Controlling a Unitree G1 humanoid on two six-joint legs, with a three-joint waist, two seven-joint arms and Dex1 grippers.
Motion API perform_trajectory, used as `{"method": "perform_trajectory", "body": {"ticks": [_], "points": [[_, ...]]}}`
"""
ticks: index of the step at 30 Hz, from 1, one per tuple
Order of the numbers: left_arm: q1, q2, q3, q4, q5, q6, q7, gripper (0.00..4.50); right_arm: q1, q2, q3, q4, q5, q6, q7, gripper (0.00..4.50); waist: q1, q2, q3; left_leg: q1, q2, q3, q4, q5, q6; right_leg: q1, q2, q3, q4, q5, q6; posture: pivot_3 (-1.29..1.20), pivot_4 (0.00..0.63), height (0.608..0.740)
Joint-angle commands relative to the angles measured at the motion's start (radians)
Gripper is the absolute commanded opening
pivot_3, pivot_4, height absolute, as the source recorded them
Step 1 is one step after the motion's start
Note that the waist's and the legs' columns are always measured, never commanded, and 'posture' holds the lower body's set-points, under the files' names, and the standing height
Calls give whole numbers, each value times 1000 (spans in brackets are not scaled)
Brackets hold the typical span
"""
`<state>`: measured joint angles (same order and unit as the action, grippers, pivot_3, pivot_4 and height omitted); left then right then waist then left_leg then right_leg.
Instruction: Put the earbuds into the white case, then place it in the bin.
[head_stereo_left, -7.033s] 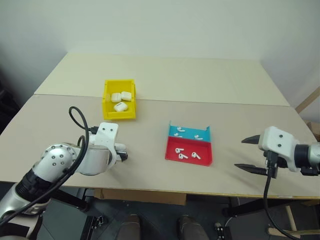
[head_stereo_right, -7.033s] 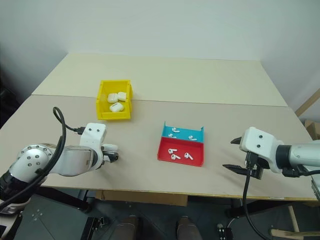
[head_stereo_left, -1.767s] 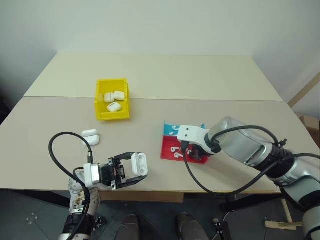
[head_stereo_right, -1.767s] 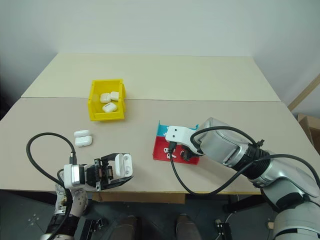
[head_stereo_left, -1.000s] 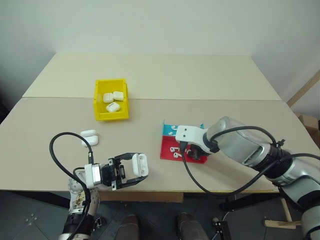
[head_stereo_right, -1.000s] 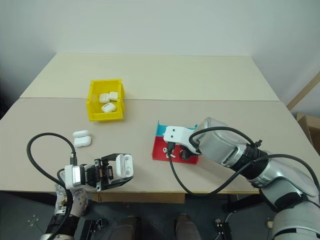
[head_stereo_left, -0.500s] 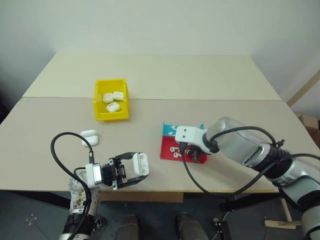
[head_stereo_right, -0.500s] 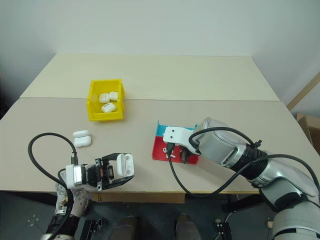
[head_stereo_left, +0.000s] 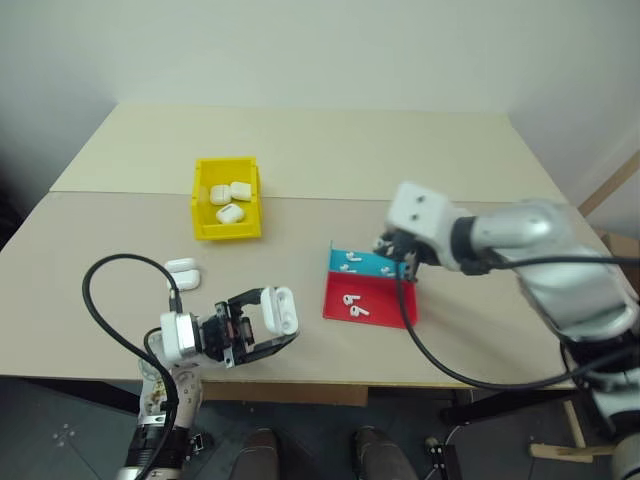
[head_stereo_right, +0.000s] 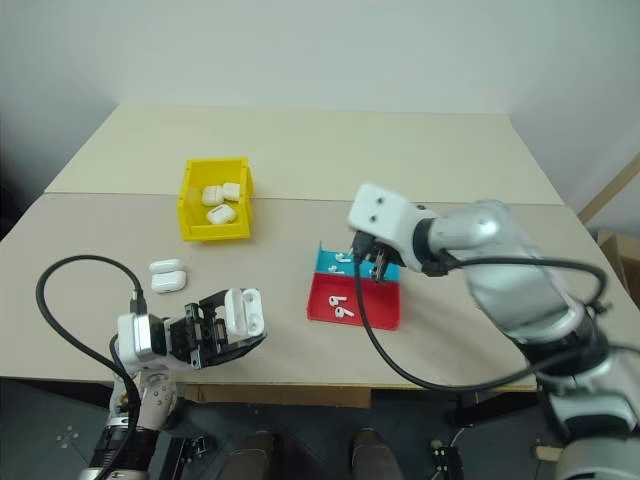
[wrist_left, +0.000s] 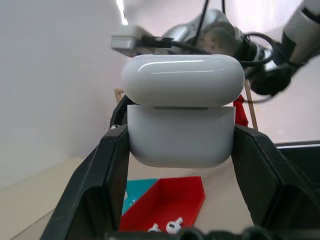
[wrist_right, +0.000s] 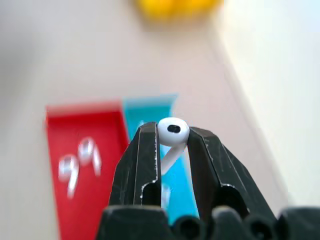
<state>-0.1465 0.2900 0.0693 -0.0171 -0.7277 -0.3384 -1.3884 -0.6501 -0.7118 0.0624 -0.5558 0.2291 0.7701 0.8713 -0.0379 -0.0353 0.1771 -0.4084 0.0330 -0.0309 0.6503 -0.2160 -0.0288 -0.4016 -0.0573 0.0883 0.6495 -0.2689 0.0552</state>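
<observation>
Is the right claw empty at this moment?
No, in the right wrist view the right claw is pinching a white earbud between its two black fingers, above the blue tray.

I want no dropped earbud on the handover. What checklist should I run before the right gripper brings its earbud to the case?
1. Earbud pinched between right gripper fingers: ok.
2. White case clamped in left gripper: ok.
3. Case lid open: ok.
4. Case sockets empty: cannot tell, the inside is not visible.
5. Right gripper lifted off the red tray and blue tray: ok.
6. Yellow bin has room: ok, three cases inside, space left.
</observation>
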Motion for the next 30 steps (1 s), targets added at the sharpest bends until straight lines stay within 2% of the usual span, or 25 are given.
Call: {"method": "perform_trajectory", "body": {"ticks": [1,7,10,16,23,30], "points": [[-12,26,5,-103,-71,103,38,2769,49,36,-191,-54,118,-174,19,623,-1,0,0,0,0,0,0,0,0,0,0,0,0,0,0,0,150,740],[-56,37,-3,-133,-94,182,24,2769,92,191,-326,-18,371,-285,20,623,-8,0,0,8,2,0,0,0,0,7,2,0,0,1,0,0,150,740],[-69,36,-9,-142,-103,216,14,2769,98,275,-329,8,456,-361,39,623,-8,1,0,10,1,0,-1,0,0,10,2,0,-2,1,0,0,150,740],[-92,30,-25,-151,-116,272,9,2769,133,400,-215,69,416,-575,105,623,-6,1,0,9,1,0,-1,0,0,10,2,0,-2,1,0,0,150,740],[-113,38,-14,-147,-122,316,-5,2769,124,410,-116,151,393,-696,190,623,-6,1,1,10,1,0,-1,0,0,10,2,0,-2,1,0,0,150,740],[-113,41,0,-165,-125,343,6,2769,94,391,-52,236,297,-840,243,623,-7,1,1,10,1,0,-1,0,0,10,2,0,-2,1,0,0,150,740]]}}
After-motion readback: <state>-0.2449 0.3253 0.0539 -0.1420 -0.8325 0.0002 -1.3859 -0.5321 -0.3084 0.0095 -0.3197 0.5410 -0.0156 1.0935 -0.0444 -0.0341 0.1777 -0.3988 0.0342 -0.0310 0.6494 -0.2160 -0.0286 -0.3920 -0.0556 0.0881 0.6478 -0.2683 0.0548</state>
